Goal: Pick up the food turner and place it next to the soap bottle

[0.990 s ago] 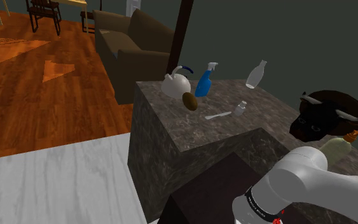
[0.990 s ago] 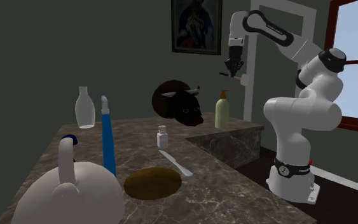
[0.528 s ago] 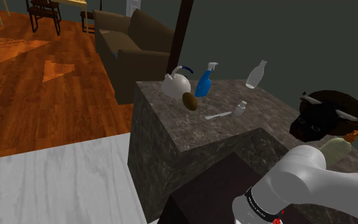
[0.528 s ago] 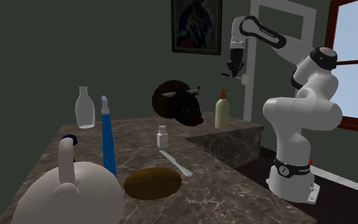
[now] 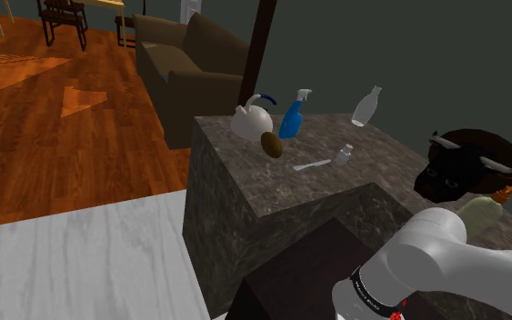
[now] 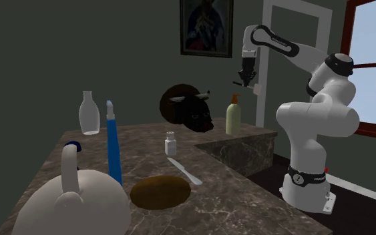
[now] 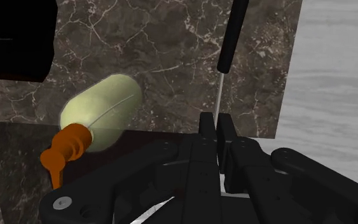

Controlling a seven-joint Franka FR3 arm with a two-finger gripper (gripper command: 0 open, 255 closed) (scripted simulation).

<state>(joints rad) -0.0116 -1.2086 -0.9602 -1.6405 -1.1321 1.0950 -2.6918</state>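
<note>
My gripper (image 7: 215, 129) is shut on the food turner (image 7: 230, 38), a thin metal shaft with a black handle that points away from the fingers. In the second exterior view the gripper (image 6: 247, 81) hangs high above the soap bottle (image 6: 233, 115), a little toward that view's right. The soap bottle (image 7: 104, 107) is pale yellow-green with an orange pump and stands on the dark marble counter (image 7: 165, 57), beside the turner's line. In the shoulder view the soap bottle (image 5: 481, 211) is partly hidden behind the white arm.
A dark bull's head (image 6: 187, 107) stands close to the soap bottle. Farther along the counter (image 6: 246, 200) are a small white bottle (image 6: 171, 143), a white utensil (image 6: 185, 171), a brown oval (image 6: 159, 191), a blue spray bottle (image 6: 113, 147), a clear bottle (image 6: 89, 113) and a white kettle (image 6: 73, 200).
The arm's elbow has dropped and the gripper, still holding the turner, has sunk slightly and drifted toward the second exterior view's right. Things on the counter have not moved.
</note>
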